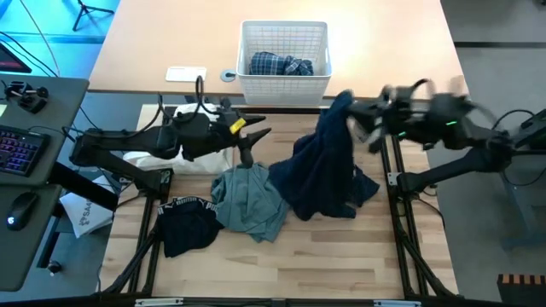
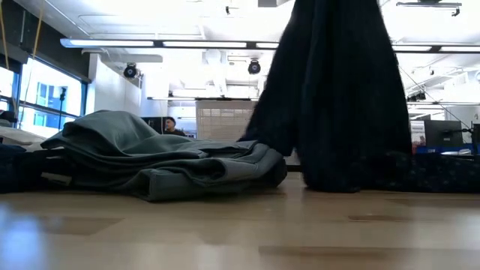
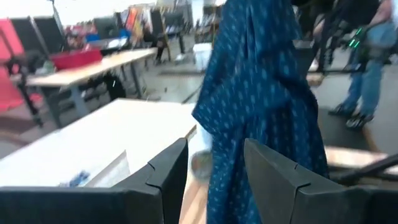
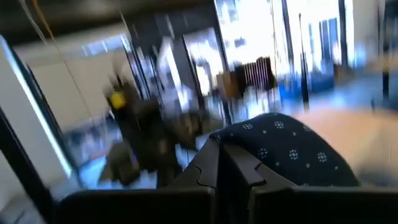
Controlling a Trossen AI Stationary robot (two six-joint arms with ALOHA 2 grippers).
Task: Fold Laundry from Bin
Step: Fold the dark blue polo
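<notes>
Right hand (image 4: 221, 163) was clamped on navy dotted trousers (image 1: 328, 166), hem dragging on the worktop (image 1: 281, 264). Left hand (image 3: 214, 171) gaped, empty; you needed it catching the free edge.

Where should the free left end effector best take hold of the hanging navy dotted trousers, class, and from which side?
Probably the upper free edge of the navy dotted fabric trousers, just below the right end effector that pinches their top. They hang in a tall drape with the hem on the table, so the open left end effector could come in level from its own side.

trousers (image 1: 328, 166): navy dotted, hanging, hem on table | bin (image 1: 284, 32): plaid shirt (image 1: 280, 65) inside
</notes>
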